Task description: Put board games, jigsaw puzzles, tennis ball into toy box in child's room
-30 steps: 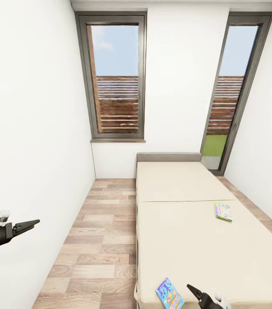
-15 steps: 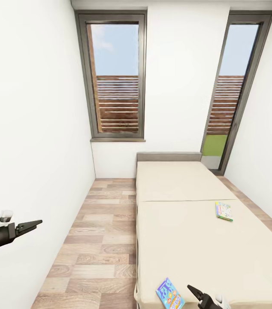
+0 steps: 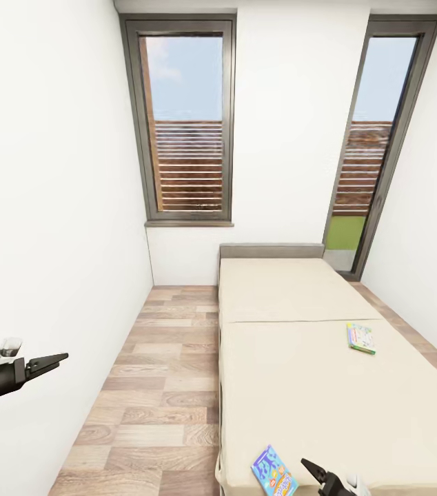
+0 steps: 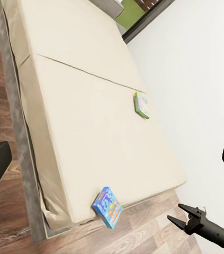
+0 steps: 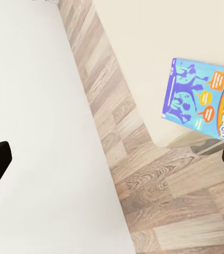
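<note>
The head view looks down a narrow room: the bed [image 3: 301, 372] runs along the right, its grey headboard [image 3: 271, 251] against the far wall under two tall windows, and a strip of bare wood floor [image 3: 156, 386] lies between the mattress and the left wall. Two board games lie on the mattress. The blue board game [image 3: 272, 472] sits at the near left corner, right at the edge, and the pale green-edged board game [image 3: 360, 338] lies farther up, towards the right side, well apart from it.

The right wrist view shows the blue box's cover close up, its lettering readable, with floor beside the mattress corner. The left wrist view takes in the whole bed from the side, both boxes on it, with the blue one overhanging the foot corner.

The left gripper [image 3: 53, 359] hangs over the floor near the left wall, fingers wide open. The right gripper [image 3: 315, 472] hovers just beside the blue box, holding nothing, its fingers slightly parted in the left wrist view.
</note>
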Controlling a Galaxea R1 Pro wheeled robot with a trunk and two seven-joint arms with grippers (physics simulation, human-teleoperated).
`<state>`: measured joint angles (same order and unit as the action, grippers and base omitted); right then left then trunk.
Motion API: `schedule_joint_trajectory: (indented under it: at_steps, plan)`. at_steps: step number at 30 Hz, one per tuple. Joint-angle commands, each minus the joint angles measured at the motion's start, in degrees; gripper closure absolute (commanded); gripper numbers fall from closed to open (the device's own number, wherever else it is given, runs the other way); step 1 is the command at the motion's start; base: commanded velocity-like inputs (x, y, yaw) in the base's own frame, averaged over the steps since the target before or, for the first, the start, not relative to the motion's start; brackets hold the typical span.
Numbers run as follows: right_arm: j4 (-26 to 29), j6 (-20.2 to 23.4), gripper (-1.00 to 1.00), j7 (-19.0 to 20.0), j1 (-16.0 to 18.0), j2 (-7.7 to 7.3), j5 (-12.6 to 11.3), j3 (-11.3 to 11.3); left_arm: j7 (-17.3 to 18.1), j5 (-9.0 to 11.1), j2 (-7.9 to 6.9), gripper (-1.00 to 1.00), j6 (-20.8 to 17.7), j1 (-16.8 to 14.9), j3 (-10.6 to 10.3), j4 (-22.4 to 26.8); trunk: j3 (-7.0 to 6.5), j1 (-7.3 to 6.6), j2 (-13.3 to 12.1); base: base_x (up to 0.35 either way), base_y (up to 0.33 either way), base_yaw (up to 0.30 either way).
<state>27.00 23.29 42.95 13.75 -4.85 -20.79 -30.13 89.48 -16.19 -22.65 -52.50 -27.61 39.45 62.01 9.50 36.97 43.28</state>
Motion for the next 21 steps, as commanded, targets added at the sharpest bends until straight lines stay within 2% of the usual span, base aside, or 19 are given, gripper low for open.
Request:
schedule_joint_trajectory:
  at_steps: [1, 11, 15, 21]
  plan:
    - [0.0, 0.5, -1.0, 0.1, 0.1, 0.01, -0.3, -0.2, 0.5, -0.6, 0.01, -1.0, -0.6, -0.1, 0.1, 0.0, 0.28, 0.24, 0.5, 0.0, 0.0, 0.0]
    - [-0.2, 0.1, -1.0, 0.0, 0.1, 0.01, -0.6, -0.7, 0.5, -0.6, -0.03, -1.0, -0.6, -0.1, 0.1, 0.0, 2.07, 2.44, 4.5, 0.0, 0.0, 0.0]
    - [-0.8, 0.0, -1.0, -0.2, 0.1, 0.08, -0.6, -1.6, 0.5, -0.6, -0.03, -1.0, -0.6, -0.1, 0.1, 0.0, 2.79, 3.31, 6.1, 0.0, 0.0, 0.0]
    - [-3.9, 0.5, -1.0, -2.6, 0.5, -0.2, -0.7, -3.4, 0.5, -0.6, 0.0, -1.0, -0.6, -0.1, 0.1, 0.0, 3.87, 4.63, 8.5, 0.0, 0.0, 0.0]
